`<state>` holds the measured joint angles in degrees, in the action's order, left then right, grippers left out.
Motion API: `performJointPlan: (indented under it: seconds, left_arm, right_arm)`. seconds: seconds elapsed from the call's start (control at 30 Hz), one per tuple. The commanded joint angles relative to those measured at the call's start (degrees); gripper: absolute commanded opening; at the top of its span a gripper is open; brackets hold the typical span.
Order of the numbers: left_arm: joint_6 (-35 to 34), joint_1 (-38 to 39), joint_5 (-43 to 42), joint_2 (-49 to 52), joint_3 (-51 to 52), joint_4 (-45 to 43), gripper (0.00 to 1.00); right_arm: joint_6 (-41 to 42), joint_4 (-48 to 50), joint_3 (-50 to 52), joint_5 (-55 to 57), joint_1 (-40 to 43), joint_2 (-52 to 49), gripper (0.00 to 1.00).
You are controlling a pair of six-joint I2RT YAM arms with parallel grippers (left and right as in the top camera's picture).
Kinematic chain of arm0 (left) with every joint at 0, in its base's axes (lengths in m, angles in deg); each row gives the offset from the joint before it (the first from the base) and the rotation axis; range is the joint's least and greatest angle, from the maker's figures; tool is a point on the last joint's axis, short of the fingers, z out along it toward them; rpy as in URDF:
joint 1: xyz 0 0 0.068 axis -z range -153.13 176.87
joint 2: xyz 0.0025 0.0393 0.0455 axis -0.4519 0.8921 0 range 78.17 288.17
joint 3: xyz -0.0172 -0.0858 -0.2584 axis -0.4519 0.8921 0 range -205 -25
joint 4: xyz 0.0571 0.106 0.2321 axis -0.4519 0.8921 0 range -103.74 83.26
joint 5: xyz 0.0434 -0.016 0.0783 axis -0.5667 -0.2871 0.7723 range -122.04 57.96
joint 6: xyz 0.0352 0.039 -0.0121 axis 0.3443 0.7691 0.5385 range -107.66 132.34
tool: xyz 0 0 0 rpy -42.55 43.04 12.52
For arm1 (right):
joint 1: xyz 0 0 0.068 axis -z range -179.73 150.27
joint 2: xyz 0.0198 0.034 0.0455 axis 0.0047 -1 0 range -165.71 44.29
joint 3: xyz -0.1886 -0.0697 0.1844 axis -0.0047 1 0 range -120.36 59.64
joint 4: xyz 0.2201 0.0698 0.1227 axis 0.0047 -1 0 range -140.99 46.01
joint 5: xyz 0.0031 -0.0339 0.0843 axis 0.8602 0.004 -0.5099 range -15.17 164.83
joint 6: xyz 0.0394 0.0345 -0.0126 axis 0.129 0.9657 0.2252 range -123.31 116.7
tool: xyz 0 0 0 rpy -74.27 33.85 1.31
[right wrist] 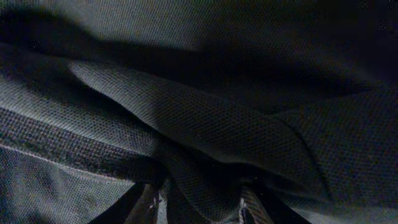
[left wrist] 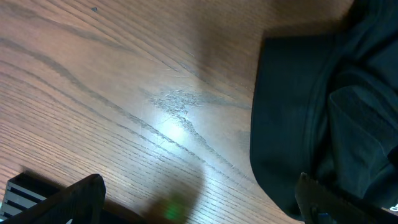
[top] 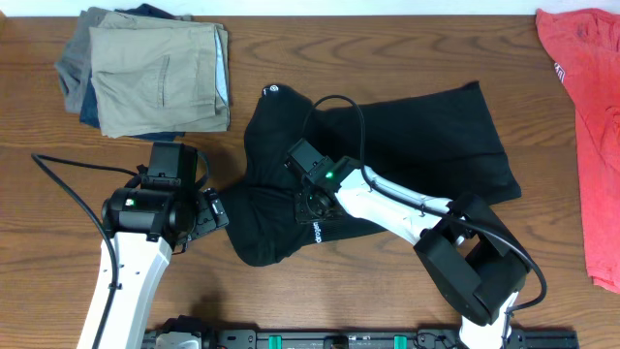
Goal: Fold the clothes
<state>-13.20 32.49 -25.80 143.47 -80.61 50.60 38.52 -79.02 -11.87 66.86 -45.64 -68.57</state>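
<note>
The black garment (top: 426,145) lies crumpled across the middle of the wooden table, with its small white round logo (top: 272,90) at the upper left corner. My right gripper (top: 308,202) is down on the garment's left-centre. In the right wrist view its fingers (right wrist: 199,208) are part open around a bunched fold of the black fabric (right wrist: 217,124). My left gripper (top: 215,211) sits just left of the garment's left edge. In the left wrist view it (left wrist: 199,202) is wide open over bare wood, with the garment's hem (left wrist: 298,124) by its right finger.
A stack of folded tan, grey and blue trousers (top: 155,73) lies at the back left. A red-coral shirt (top: 591,116) lies along the right edge. The right arm's black cable (top: 339,102) loops over the garment.
</note>
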Motion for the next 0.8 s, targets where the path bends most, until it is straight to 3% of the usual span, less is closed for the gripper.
performJointPlan:
  seconds: [0.0, 0.53, 0.77]
  left_arm:
    - [-0.28, -0.33, 0.85, -0.07, 0.66, 0.33, 0.98]
    - [-0.28, -0.33, 0.85, -0.04, 0.66, 0.31, 0.98]
    - [-0.28, -0.33, 0.85, -0.04, 0.66, 0.33, 0.98]
  right_arm:
    - [-0.76, 0.15, -0.22, 3.67, 0.26, -1.7, 0.39]
    - [-4.46, -7.06, -6.99, 3.5, 0.24, -1.68, 0.46]
    - [-4.68, -7.87, -8.09, 4.96, 0.24, -1.68, 0.44]
